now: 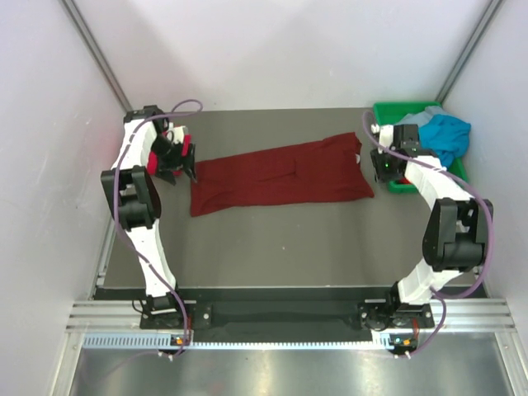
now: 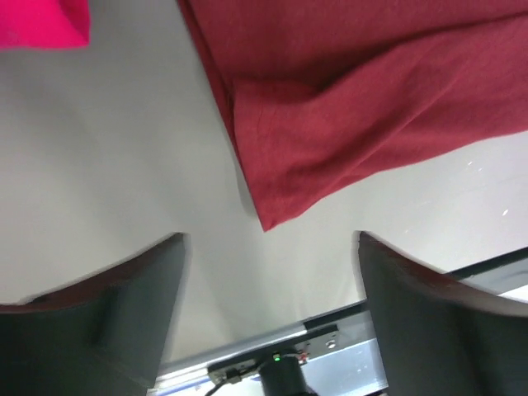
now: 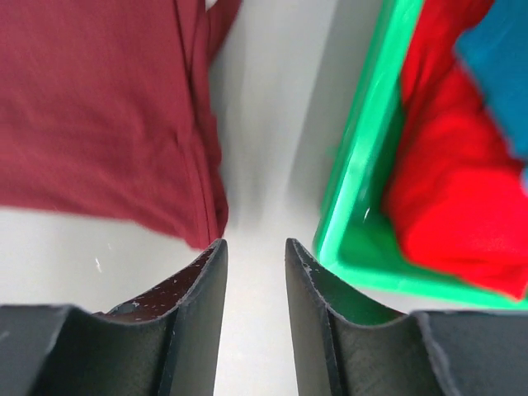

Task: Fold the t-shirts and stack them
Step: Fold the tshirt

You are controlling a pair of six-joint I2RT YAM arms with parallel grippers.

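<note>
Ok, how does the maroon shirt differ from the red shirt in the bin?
The maroon shirt lies flat on the table; the red shirt is bunched inside the green bin beside a teal shirt. The maroon shirt is dark, the red shirt bright. Both are plain cloth.

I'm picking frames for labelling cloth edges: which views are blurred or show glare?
Top external: evenly lit, sharp, maroon t-shirt crisp. Left wrist: shirt weave sharp, left end effector soft-edged. Right wrist: shirt smeared, right end effector sharp, glare streak on the green bin rim.
</note>
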